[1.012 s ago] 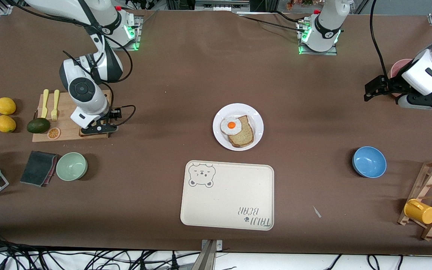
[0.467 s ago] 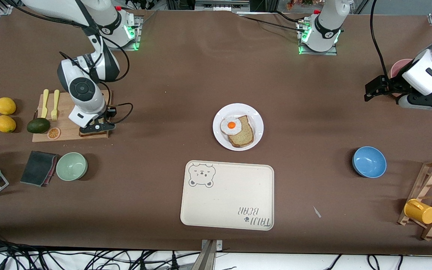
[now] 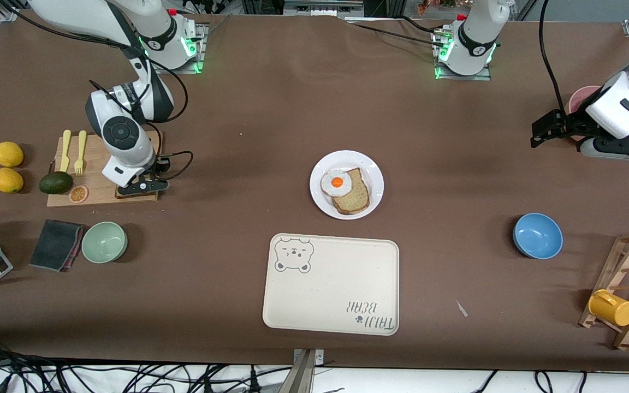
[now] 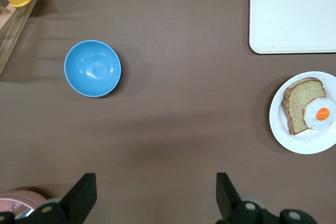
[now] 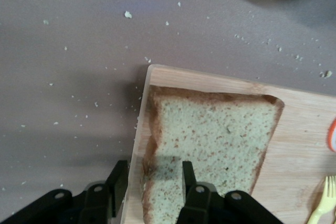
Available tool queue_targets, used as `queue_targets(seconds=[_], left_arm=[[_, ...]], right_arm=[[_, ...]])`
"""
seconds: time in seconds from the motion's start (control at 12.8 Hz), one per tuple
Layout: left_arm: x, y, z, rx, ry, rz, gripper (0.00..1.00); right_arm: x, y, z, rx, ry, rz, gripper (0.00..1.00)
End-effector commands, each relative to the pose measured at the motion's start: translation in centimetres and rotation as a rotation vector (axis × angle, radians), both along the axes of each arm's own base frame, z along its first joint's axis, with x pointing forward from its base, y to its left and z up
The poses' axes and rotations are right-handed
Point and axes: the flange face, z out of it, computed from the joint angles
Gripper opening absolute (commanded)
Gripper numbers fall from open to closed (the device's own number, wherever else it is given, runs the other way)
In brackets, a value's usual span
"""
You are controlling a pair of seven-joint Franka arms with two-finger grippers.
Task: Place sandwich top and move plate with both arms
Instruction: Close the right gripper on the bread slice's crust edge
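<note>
One sandwich top [image 5: 210, 150] edge sits between right gripper [image 5: 152, 182] jaws.

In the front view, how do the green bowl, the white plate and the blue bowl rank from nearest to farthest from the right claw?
Measured from the right claw at the cutting board:
1. Green bowl, close by, nearer the front camera.
2. White plate, mid-table.
3. Blue bowl, toward the left arm's end.

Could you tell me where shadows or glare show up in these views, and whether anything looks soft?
Front view: green lights glow at both arm bases; soft shadows hug the plate and blue bowl. Left wrist view: even light, a faint sheen inside the bowl. Right wrist view: the right gripper casts a dark patch on the sandwich top; its fingers look soft.
</note>
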Motion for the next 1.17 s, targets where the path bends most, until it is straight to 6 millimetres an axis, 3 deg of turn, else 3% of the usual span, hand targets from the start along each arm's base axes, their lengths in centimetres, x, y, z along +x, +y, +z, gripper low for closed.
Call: queue_targets(seconds=[0.0,0.62,0.86,1.09], left_arm=[[0.1,0.2,0.4,0.039,0.003,0.004,1.00],[0.1,0.1,0.4,0.039,0.003,0.003,1.00],[0.1,0.1,0.4,0.039,0.003,0.004,1.00],[0.1,0.1,0.4,0.039,0.003,0.003,1.00]], right_arm=[[-0.2,-0.3,-0.1,0.001,-0.007,0.020,0.47],[-1.5,-1.1,-1.7,0.017,-0.001,0.010,0.28],[-1.4,-1.1,-1.6,0.017,-0.001,0.010,0.01],[-1.3,-1.1,-1.5,0.017,-0.003,0.010,0.00]])
